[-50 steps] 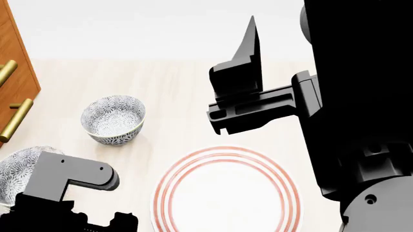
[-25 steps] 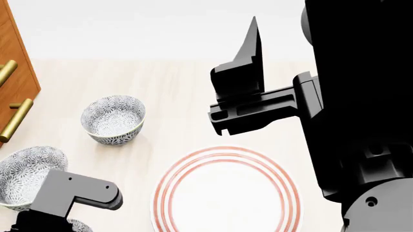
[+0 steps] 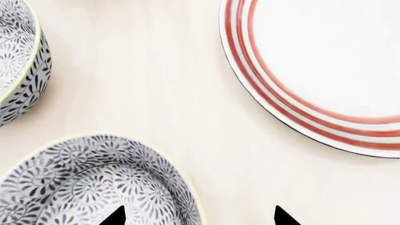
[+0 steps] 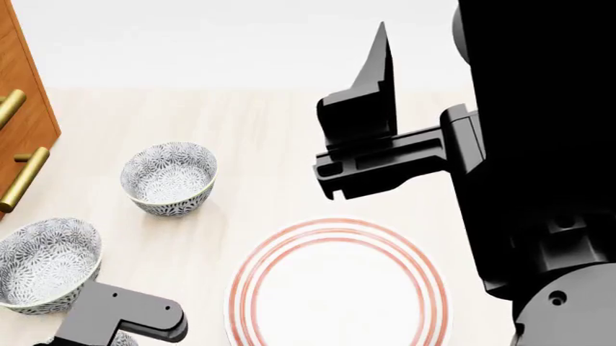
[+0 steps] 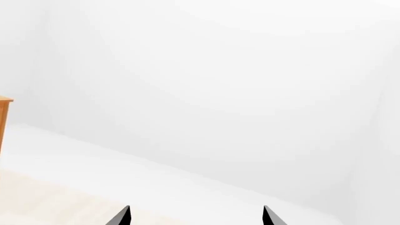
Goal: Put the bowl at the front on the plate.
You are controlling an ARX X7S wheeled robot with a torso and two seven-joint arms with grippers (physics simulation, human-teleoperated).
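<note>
The bowl (image 3: 93, 185) at the front, white with a dense grey-blue flower pattern, lies right under my left gripper (image 3: 200, 218). That gripper is open, one fingertip over the bowl's inside and the other over bare table, so the right rim sits between the jaws. In the head view my left gripper (image 4: 125, 321) covers nearly all of this bowl. The plate (image 4: 337, 288), white with red rings, lies flat beside it and also shows as the plate (image 3: 325, 75) in the left wrist view. My right gripper (image 4: 371, 94) hangs high above the table, open and holding nothing, as the right gripper (image 5: 195, 216) shows against a blank wall.
Two more patterned bowls stand on the pale wood table: one (image 4: 169, 176) farther back, one (image 4: 43, 263) at the left, also seen as a bowl (image 3: 18, 61). A wooden cabinet (image 4: 24, 122) with brass handles borders the far left.
My left arm has drawn back toward the front edge, uncovering the left bowl in the head view. The right arm has barely shifted.
</note>
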